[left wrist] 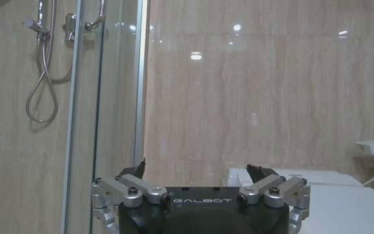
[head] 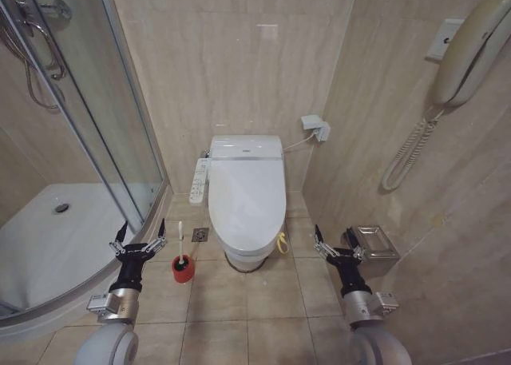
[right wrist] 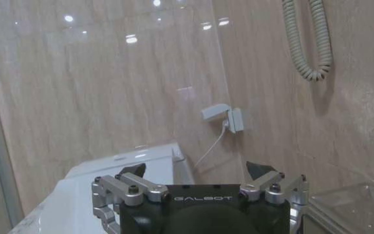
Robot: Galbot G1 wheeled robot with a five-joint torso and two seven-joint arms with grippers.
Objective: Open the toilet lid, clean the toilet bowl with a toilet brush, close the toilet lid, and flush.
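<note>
Both claws hang spread wide and empty: the left gripper (head: 140, 239) low by the shower's glass door (head: 104, 125), the right gripper (head: 334, 239) low beside the steel bin (head: 375, 249), each well apart from the toilet between them. And the big piece first, the toilet lid (head: 249, 193), lies shut and flat over the toilet bowl (head: 243, 259), of which just the base peeks out underneath. Glossy moulded plastic, that lid, so likely light and stiff but slick under metal fingers; pinching the smooth top looks hopeless. The smart hold, I reckon, is the yellow strap loop (head: 282, 242) dangling at its front right edge, soft enough to hook, nearest the right claw. Down in size now: the toilet brush (head: 180, 241) stands upright in its red holder cup (head: 184, 269), on the floor left of the bowl, just beside the left claw. Thin, rigid stick, surely featherweight; take it high on the handle, well clear of the bristles.
</note>
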